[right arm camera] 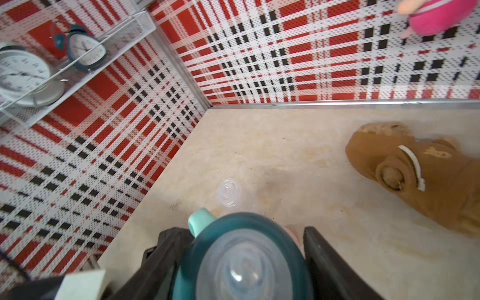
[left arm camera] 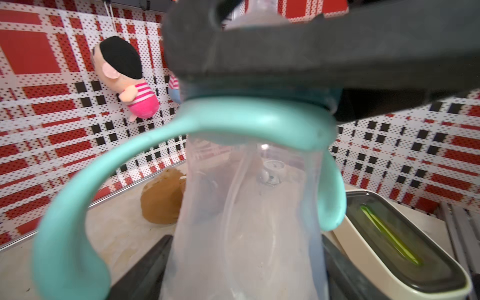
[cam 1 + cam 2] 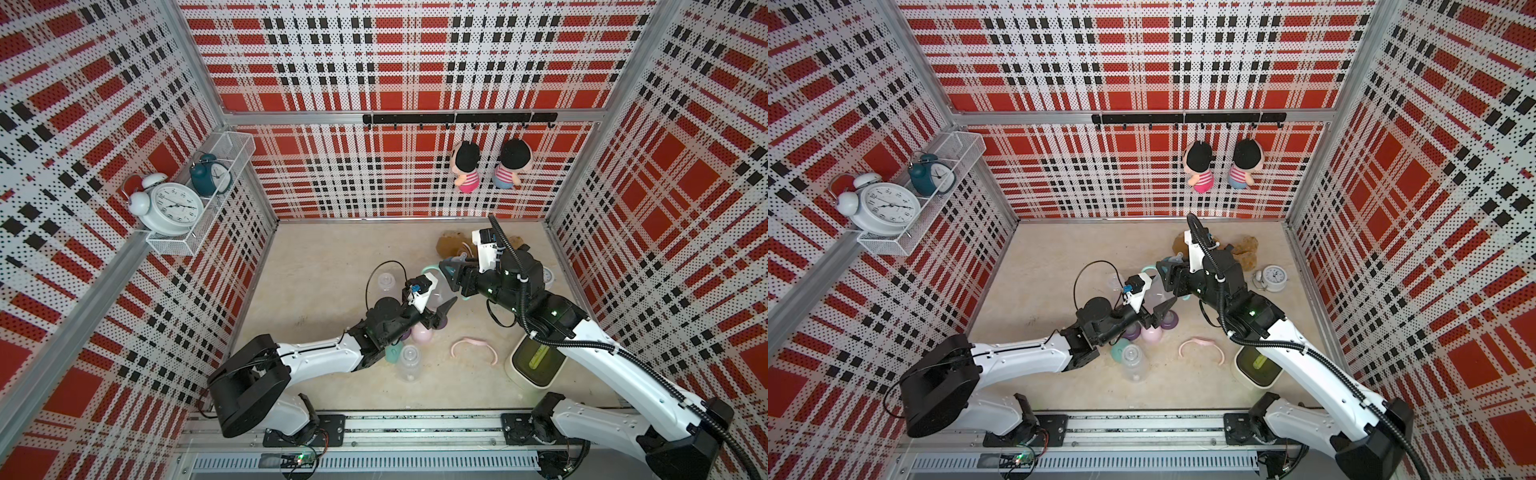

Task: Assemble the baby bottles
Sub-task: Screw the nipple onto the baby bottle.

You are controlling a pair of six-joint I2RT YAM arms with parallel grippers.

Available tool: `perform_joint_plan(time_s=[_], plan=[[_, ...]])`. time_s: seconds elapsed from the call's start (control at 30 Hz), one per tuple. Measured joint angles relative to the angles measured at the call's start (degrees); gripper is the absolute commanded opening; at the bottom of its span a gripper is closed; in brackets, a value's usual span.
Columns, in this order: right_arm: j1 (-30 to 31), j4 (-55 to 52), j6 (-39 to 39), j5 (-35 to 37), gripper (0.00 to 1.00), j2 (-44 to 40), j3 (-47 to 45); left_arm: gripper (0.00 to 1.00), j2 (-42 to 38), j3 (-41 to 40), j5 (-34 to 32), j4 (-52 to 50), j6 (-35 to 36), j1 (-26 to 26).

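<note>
Closest to the left wrist lens: clear bottle (image 2: 246, 207), filling the view. Its lower body is clamped between the fingers (image 2: 145, 265) of the left gripper (image 2: 245, 239); jaws set wide, firm on the plastic.

Teal handle ring (image 2: 259, 119) sits round the neck, its arms drooping back toward my left fingers on either side. Past the ring, at the end farthest from those jaws, is the teal collar (image 2: 259, 89), with the other arm's dark finger (image 2: 285, 52) laid across it.

Right wrist view agrees. Right gripper (image 1: 239, 231) has the collar between its jaws at a middling spread, both fingers seemingly against the rim. Teat (image 1: 244, 270) points straight back at that lens.

Relation that matters: the bottle's long axis stands crosswise to the left fingers and runs along the right gripper's line of reach, collar end toward the right tool. I judge the step in hand is screwing the collar down, with the right wrist rolling while the left only holds. Whether the thread has caught I cannot tell; ring and finger hide the seam.

Loose parts wait beneath and behind the left gripper: pink cap (image 3: 419, 334) and second bottle (image 3: 409, 361). Pink handle ring (image 3: 473, 341) lies off toward the right forearm. Left arm is nearer the first two.
</note>
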Motion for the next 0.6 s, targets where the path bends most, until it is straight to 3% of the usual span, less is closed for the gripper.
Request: perform_joint_plan(time_s=[0.07,0.17,0.27,0.4,0.6], plan=[[1.6,-1.7,2.1,5.4,0.33,0.4,1.3,0.0,1.0,1.3,-2.8,0.0,0.9,-1.0],[2.4,-3.1,4.5,10.1,0.62,0.4,1.9,0.0,2.0,2.4,-4.3,-0.1,1.9,-1.8],[2.7,-3.5,5.4,11.4,0.85,0.1,1.9,0.0,2.2,2.8,-4.1,-0.4,2.3,-1.9],[2.6,-2.9,2.2,10.0,0.99,-3.6,-0.3,0.0,2.2,2.8,-1.3,-0.8,1.9,1.0],[-1.3,1.1,-7.1,-2.7,0.97,-10.1,-3.3,0.0,1.2,2.7,13.2,-2.2,-0.1,8.1]])
